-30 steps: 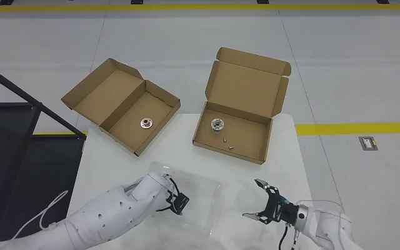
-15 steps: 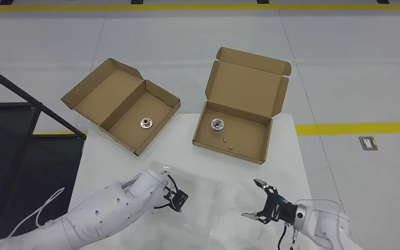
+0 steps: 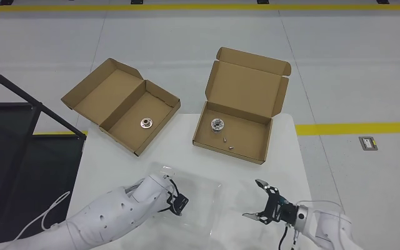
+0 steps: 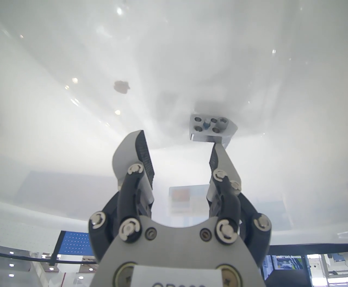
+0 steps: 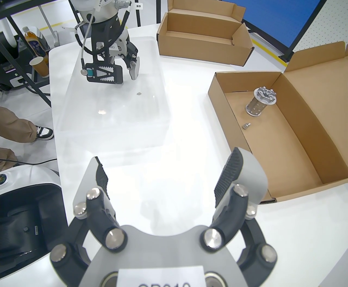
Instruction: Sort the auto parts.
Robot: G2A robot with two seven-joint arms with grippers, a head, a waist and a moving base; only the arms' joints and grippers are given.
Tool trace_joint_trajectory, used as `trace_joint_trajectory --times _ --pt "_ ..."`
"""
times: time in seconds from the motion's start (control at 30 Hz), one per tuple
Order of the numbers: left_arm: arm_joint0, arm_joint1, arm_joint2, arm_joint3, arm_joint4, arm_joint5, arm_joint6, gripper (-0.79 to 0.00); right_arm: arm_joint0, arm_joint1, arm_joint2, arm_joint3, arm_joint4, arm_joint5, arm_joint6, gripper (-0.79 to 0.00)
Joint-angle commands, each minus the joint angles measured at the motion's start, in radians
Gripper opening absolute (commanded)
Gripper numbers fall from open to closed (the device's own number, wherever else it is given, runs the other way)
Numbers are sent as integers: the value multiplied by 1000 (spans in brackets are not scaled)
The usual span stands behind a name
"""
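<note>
- Left gripper (image 3: 178, 203) has dipped slightly since half a second ago, over the clear tray (image 3: 209, 206) at the worktop's near edge; jaws part-open, empty.
- Drilled metal block (image 4: 212, 130) lies in the tray, just beside one fingertip. Likely stiff, dense and slick; grip its flat sides.
- Right gripper (image 3: 264, 201) spread wide, empty.

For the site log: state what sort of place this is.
Probably a factory floor or robot test hall: a grey painted floor with yellow lane lines, a white work table carrying open cardboard boxes of metal parts, and a blue perforated panel behind.
</note>
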Motion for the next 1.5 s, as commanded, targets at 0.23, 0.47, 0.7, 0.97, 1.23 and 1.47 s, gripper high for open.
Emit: trace_joint_trajectory --times 0.23,0.47,0.7,0.97,1.23,1.47 --pt "-10 -4 0 -20 -38 0 78 -219 0 3 -1 1 3 4 -4 0" --pt "-41 1 0 -29 -47 0 94 -243 -1 6 -1 5 4 7 -8 0" --pt "-28 26 0 -59 -36 0 75 -280 1 8 -5 5 4 7 -11 0" --pt "15 52 0 -96 122 0 176 -314 4 10 -9 11 6 11 -13 0" --pt "3 70 0 -79 138 0 202 -283 5 12 -10 13 8 12 -14 0" --pt "31 84 0 -96 183 0 251 -292 17 13 -17 15 11 9 -9 0"
